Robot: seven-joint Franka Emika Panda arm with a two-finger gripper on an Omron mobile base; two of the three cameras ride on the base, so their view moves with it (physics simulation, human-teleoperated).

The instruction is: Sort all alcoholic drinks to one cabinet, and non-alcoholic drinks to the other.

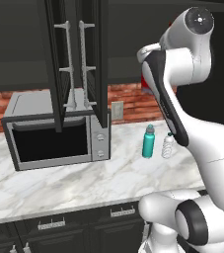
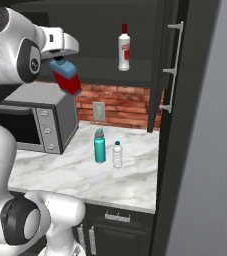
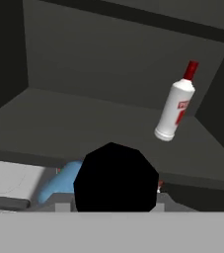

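Gripper clamped on squat blue bottle (black cap uppermost), raised before open cabinet shelf, slim white bottle near shelf's right end. Risk: clipping shelf's front edge, toppling white bottle.

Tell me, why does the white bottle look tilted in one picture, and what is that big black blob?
Hand view: the camera rolls with the hand, so the white bottle only seems to lean; the blob is the black cap of the blue bottle, very close to the lens. Right base view: the white bottle stands upright on the dark shelf, which has flat, soft light without glare.
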